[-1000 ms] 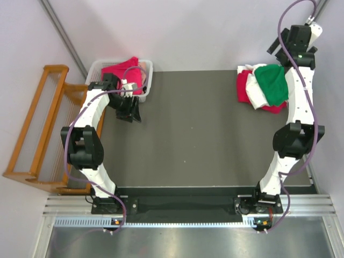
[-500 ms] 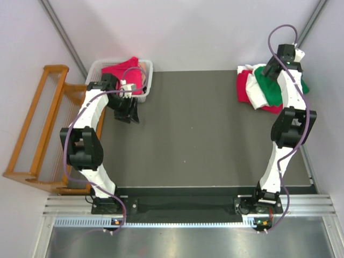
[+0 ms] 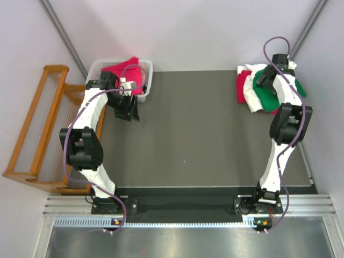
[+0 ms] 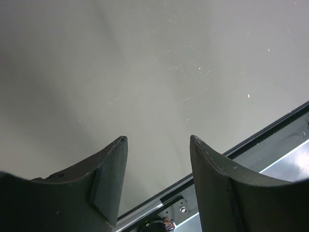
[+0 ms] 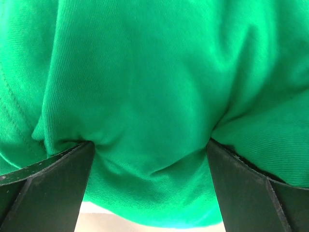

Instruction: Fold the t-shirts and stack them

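Note:
A pile of t-shirts lies at the table's back right: a green one (image 3: 270,92) on top, a white one (image 3: 250,90) and a red one (image 3: 241,86) beneath. My right gripper (image 3: 267,78) is down on the green t-shirt (image 5: 154,72). Its jaws stand wide open, pressed into the fabric, and a fold bulges between them (image 5: 149,145). My left gripper (image 3: 130,112) is open and empty just in front of the basket, with only bare table between its jaws (image 4: 157,145). A red t-shirt (image 3: 127,70) lies crumpled in the white basket (image 3: 149,80).
The dark table mat (image 3: 193,129) spans the middle. A wooden rack (image 3: 37,129) stands off the table's left edge. The grey walls close in behind the basket and the pile. The table's front rail (image 4: 270,140) shows in the left wrist view.
My right gripper has come down from near the back wall onto the green t-shirt, pressing it. The pile shifted slightly. The left arm has hardly moved.

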Motion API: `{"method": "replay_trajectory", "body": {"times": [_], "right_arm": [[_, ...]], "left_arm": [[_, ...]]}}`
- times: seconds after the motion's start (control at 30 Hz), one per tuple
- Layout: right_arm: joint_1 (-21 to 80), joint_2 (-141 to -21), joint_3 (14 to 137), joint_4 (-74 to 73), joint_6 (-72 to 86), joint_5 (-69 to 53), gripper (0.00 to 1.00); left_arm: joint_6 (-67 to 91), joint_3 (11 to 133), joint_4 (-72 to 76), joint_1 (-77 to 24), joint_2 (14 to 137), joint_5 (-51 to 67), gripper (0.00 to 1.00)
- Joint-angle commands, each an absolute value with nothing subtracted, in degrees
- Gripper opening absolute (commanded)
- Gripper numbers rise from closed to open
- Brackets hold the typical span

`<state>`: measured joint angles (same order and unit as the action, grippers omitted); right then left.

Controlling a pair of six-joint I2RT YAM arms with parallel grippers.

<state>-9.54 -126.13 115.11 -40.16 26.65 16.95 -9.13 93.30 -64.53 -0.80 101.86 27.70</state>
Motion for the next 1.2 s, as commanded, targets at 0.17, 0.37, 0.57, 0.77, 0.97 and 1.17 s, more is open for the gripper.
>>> {"method": "replay_trajectory", "body": {"times": [0.17, 0.37, 0.57, 0.77, 0.97, 1.17], "right_arm": [[-9.2, -129.4, 116.5, -42.9, 26.2, 15.6, 1.0], [-9.3, -133.2, 120.1, -45.6, 25.8, 13.1, 1.0], [-9.1, -127.5, 118.7, -44.6, 25.4, 13.4, 1.0], [-9.1, -118.4, 120.4, -43.3, 24.9, 13.9, 1.0], [-9.1, -114.0, 124.5, -44.4, 24.0, 14.7, 1.0], [-9.9, -117.9, 128.4, -45.8, 24.2, 14.9, 1.0]], "left_arm": [[-9.8, 95.1, -66.2, -0.4, 100.0, 29.0, 0.59], [-10.1, 94.5, -66.3, -0.4, 99.5, 29.4, 0.59], [-10.4, 94.2, -66.4, -0.4, 99.1, 29.8, 0.59], [-10.5, 93.1, -66.3, -0.4, 98.0, 30.1, 0.58], [-10.7, 93.2, -66.4, -0.4, 97.6, 30.1, 0.58], [-10.7, 93.4, -66.5, -0.4, 97.6, 29.8, 0.58]]}}
